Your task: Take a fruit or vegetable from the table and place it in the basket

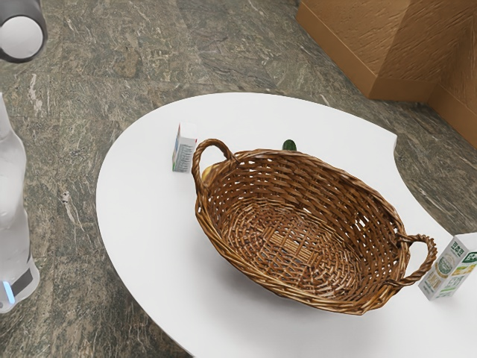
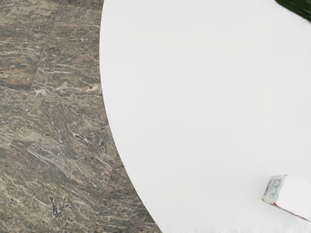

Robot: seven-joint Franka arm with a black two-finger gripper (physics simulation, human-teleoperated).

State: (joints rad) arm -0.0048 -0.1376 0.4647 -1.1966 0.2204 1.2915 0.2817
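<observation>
Green vegetable (image 1: 289,145), likely cucumber, on table (image 1: 141,216) beyond basket (image 1: 320,179): low carry could snag far rim, smooth skin could slip. Carton (image 1: 184,151) at exterior view's left (easily toppled by wide sweep). Arm (image 1: 10,190) upright at left edge; gripper clenched or released, can't tell from here.

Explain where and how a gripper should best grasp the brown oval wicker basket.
Probably at the top of the arched wicker handle nearer the small white carton, coming from above and closing across the slim strand, since it rises as an open loop. The basket itself looks too broad to span.
</observation>
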